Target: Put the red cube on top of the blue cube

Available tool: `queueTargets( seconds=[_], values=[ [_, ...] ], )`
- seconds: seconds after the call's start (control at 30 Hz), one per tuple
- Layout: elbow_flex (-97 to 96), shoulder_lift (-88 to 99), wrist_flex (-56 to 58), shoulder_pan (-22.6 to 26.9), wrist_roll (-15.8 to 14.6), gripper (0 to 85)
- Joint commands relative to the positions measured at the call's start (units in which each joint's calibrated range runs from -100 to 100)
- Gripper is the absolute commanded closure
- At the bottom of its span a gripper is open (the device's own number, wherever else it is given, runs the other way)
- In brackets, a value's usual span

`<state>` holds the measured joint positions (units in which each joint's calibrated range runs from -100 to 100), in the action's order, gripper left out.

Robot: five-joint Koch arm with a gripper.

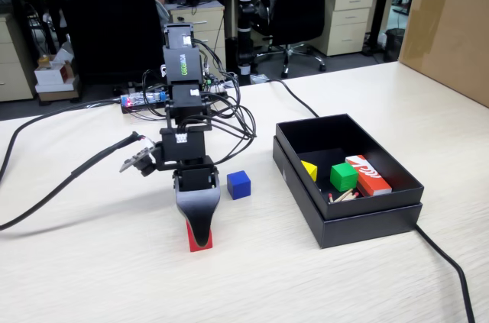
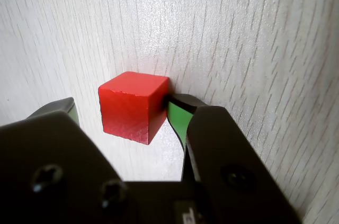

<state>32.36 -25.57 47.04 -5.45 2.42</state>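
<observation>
**Arm lowered over the red cube, jaws astride it**

Fixed view: the arm stands near the middle of a pale wood-grain table [image 1: 367, 277], bent forward and down so that its gripper [image 1: 200, 237] points at the tabletop; the red cube [image 1: 200, 240] rests on the table directly under the fingertips, partly hidden by the black jaw in front; the blue cube [image 1: 238, 184] sits on the table just behind and to the right of the gripper, apart from the red cube and untouched; a black box [image 1: 367, 220] lies open further right, holding a green cube [image 1: 344, 176], a yellow block [image 1: 309, 169] and a red-and-white box [image 1: 368, 174]; cables [image 1: 69, 174] trail across the table to the left. Wrist view: the red cube [image 2: 132, 108] lies between the two jaws of the gripper [image 2: 124, 108]; the right jaw's green-lined tip touches the cube's side; the left jaw stands clear of it with a gap showing; the jaws are spread, not yet clamped on the cube.
</observation>
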Motion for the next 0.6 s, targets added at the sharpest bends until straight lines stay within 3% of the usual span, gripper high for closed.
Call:
queueTargets(
  seconds=[0.0, 0.17, 0.27, 0.33, 0.5, 0.57],
  values=[
    [3.5, 0.5, -1.8, 0.3, 0.1, 50.4],
    [3.8, 0.3, -2.2, 0.4, -0.2, 50.8],
    [3.1, 0.3, -3.7, 0.3, -0.4, 63.2],
    [2.7, 0.3, -4.2, 0.3, -0.5, 67.2],
    [2.3, 0.4, -4.6, 0.2, -0.6, 68.6],
    [2.0, 0.5, -4.6, 0.2, -0.6, 74.1]
  ],
)
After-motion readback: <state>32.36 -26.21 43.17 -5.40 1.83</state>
